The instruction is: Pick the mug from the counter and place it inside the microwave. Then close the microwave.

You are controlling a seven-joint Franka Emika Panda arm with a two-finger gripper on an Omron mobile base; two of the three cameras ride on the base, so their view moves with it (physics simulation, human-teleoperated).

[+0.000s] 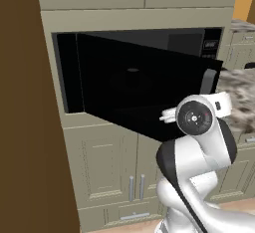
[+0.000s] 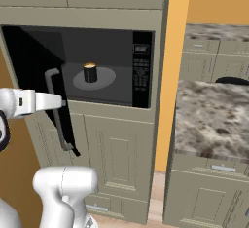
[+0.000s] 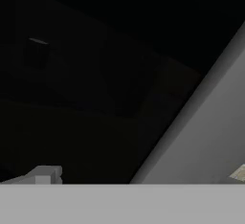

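Mug (image 2: 90,72) stands on the turntable inside the microwave (image 2: 141,71); door (image 1: 144,92) half open. Tool fully open, empty. Risk: a glancing push slips off the handle (image 2: 57,110).

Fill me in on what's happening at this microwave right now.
The mug already stands on the turntable inside the microwave, so the placing is done. The door is partly open, swung out toward the robot. The white arm reaches to the door's outer face beside the grey bar handle, with its jaws open and nothing held. Closing the door is what remains.
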